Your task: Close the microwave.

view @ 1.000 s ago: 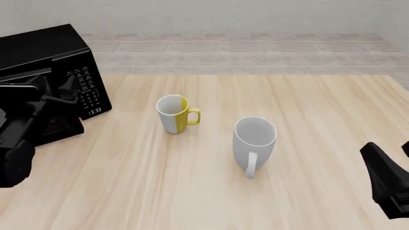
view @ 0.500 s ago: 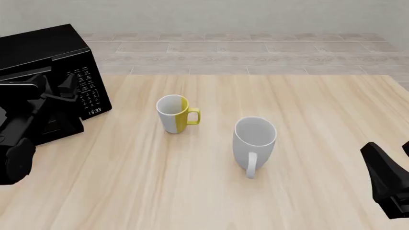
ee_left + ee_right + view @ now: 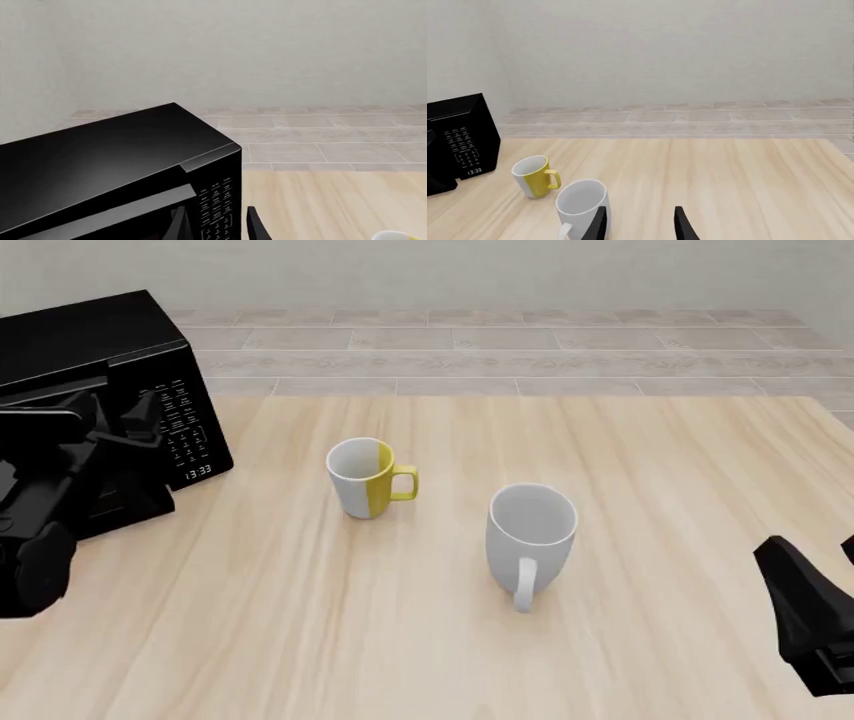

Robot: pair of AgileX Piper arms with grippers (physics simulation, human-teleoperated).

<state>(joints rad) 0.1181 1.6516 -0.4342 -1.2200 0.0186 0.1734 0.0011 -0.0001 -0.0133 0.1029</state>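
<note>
bright even light | soft faint shadows | sharp, no blur

yellow mug [image 3: 363, 476]: upright on the table, left of centre — white on its left half, yellow on the right, handle pointing right.
white mug [image 3: 531, 540]: upright, nearer the camera and to the right of the yellow mug, apart from it — handle facing the near edge, inside empty.
table [image 3: 641, 490]: pale wood with lengthwise grain.
floor [image 3: 534, 350]: beige tiles beyond the far edge.
wall [image 3: 467, 270]: plain, light grey.
</note>
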